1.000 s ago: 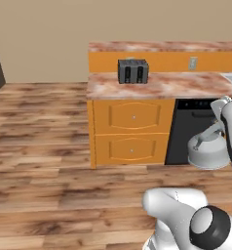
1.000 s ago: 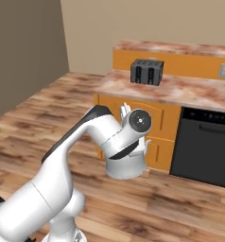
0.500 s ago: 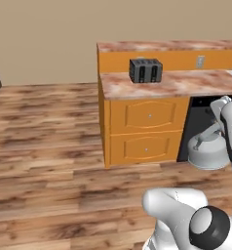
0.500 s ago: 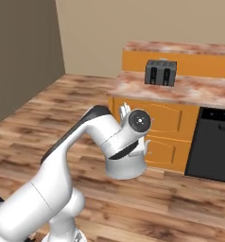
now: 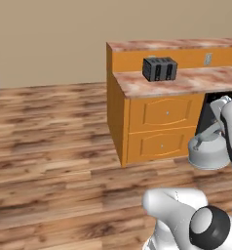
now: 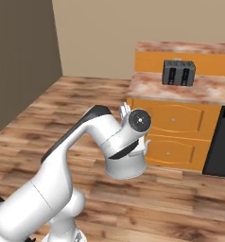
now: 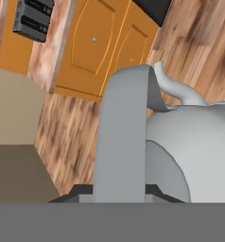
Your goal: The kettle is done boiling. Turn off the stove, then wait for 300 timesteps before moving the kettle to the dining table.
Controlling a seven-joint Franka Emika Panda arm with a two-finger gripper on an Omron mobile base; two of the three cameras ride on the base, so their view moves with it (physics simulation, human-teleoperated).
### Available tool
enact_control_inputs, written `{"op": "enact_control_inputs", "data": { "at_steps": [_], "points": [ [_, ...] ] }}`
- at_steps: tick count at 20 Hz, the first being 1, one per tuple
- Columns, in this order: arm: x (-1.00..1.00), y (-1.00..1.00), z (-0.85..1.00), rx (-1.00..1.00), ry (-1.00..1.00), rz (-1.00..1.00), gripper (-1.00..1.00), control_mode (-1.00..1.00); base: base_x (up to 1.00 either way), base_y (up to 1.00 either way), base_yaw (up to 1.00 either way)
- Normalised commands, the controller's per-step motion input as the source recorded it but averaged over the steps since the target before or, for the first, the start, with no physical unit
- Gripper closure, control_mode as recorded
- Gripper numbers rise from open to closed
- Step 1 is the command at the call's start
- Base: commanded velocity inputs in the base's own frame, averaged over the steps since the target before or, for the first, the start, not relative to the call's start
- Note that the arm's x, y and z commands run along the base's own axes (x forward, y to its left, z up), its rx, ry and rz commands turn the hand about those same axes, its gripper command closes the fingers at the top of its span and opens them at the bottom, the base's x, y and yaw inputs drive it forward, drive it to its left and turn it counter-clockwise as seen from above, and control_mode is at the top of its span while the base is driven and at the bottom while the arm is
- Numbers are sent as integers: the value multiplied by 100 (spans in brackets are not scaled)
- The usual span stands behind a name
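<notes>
Claw [image 7: 119, 191] first: we are seeing it pressed together on the flat grey handle [image 7: 123, 137] of the kettle [image 5: 209, 152], so it is pinching the kettle and carrying it in the air over the wooden floor [image 5: 54, 146], not resting on anything.

Going from the largest thing to the smallest: the floor is spreading wide under the base. Next, the orange cabinet with the marbled desk [image 5: 181, 83] on top is standing ahead and to the right, with two panelled drawer fronts [image 5: 164, 128]. Beside it, a black appliance front [image 6: 221, 146] is showing at the edge; we cannot tell for sure whether it is the stove. A dark toaster [image 5: 160, 69] is sitting on the desk, well apart from the kettle. The kettle itself is hanging low in front of the drawers, its spout [image 7: 173, 87] pointing away from the hand.

We are judging that the carrying step is in hand: the kettle is off the cooktop and travelling. The dining table is not appearing in these pictures, so the next move, we think, is asking the base to drive until that tall counter is coming into view, while the grip is holding the kettle level. Then the arm is needing to lift it above the stone top before lowering and releasing.
</notes>
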Motion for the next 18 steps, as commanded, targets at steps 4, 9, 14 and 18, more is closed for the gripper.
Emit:
{"op": "enact_control_inputs", "data": {
  "at_steps": [4,9,14,18],
  "points": [
    [0,0,0,0,0,0,100,100,8,73,-20],
    [0,0,0,0,0,0,100,100,19,70,-21],
    [0,0,0,0,0,0,100,100,28,66,-26],
    [0,0,0,0,0,0,100,100,25,51,-24]
  ]
}}
